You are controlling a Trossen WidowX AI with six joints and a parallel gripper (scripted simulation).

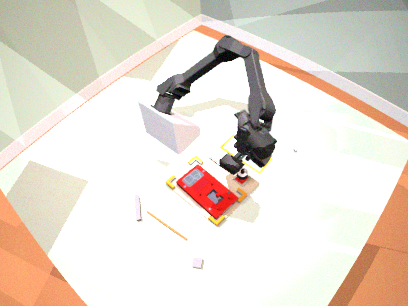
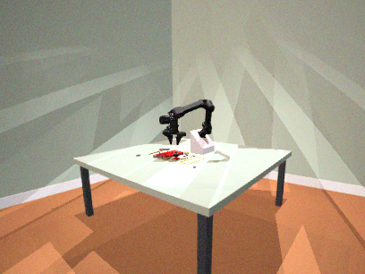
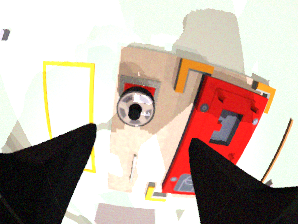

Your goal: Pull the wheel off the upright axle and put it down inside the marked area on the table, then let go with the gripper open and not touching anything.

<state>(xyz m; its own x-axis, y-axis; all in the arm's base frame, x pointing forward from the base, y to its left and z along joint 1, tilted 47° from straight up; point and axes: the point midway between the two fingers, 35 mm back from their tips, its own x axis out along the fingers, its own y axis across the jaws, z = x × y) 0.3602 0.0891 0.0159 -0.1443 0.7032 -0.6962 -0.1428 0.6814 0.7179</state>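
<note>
The wheel [image 1: 242, 175] [image 3: 136, 107], pale with a dark hub, sits on its upright axle on a tan base plate [image 1: 253, 186] [image 3: 152, 64]. The marked area is a yellow outlined rectangle [image 1: 225, 145] [image 3: 45, 110] on the table just beside the base plate; in the top view the arm hides most of it. My gripper [image 1: 238, 165] [image 2: 174, 138] [image 3: 144, 137] is open and empty. It hangs a little above the wheel, pointing down, with a finger to each side in the wrist view. It touches nothing.
A red board [image 1: 205, 189] [image 2: 167, 154] [image 3: 220, 129] with yellow corner brackets lies on the base plate. A white wedge block [image 1: 165, 127] stands at the arm's base. A thin stick [image 1: 167, 226], a small white bar [image 1: 138, 207] and a small white cube [image 1: 198, 262] lie nearer the front.
</note>
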